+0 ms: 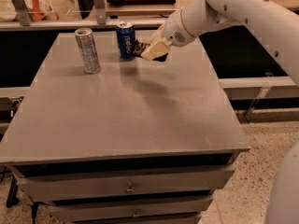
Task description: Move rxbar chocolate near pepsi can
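The pepsi can, short and dark blue with a silver top, stands upright at the back of the grey table. My gripper is just right of the can, low over the tabletop. It is shut on the rxbar chocolate, a dark flat bar whose end sticks out to the left of the cream fingers, close beside the can. Most of the bar is hidden by the fingers. The bar does not touch the table.
A taller slim silver-grey can stands left of the pepsi can. The table has drawers in its front. A shelf with clutter runs behind the table. My white arm reaches in from the upper right.
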Action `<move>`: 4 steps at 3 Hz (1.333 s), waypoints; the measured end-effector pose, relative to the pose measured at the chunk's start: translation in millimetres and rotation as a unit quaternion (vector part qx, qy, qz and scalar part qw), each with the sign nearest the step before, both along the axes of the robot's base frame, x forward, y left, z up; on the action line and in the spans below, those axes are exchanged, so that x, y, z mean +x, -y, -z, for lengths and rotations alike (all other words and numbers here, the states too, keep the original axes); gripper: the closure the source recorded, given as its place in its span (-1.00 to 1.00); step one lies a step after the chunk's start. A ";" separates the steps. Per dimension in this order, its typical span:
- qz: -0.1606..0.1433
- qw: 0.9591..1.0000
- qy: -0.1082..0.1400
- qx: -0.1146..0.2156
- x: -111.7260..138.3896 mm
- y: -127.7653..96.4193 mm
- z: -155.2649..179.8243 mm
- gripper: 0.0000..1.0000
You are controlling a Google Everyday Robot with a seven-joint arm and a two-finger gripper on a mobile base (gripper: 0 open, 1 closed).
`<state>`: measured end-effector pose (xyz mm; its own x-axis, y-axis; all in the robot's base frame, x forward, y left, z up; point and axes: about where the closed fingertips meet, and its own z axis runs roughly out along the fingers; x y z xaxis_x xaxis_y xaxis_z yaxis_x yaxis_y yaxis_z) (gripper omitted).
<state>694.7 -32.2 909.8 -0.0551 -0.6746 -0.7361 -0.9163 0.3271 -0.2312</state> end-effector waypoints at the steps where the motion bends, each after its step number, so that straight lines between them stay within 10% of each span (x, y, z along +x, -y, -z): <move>1: 0.036 0.999 0.000 0.002 24.9 13.3 5.5 1.00; 4: 0.100 0.995 0.004 0.026 54.2 18.9 28.3 -0.30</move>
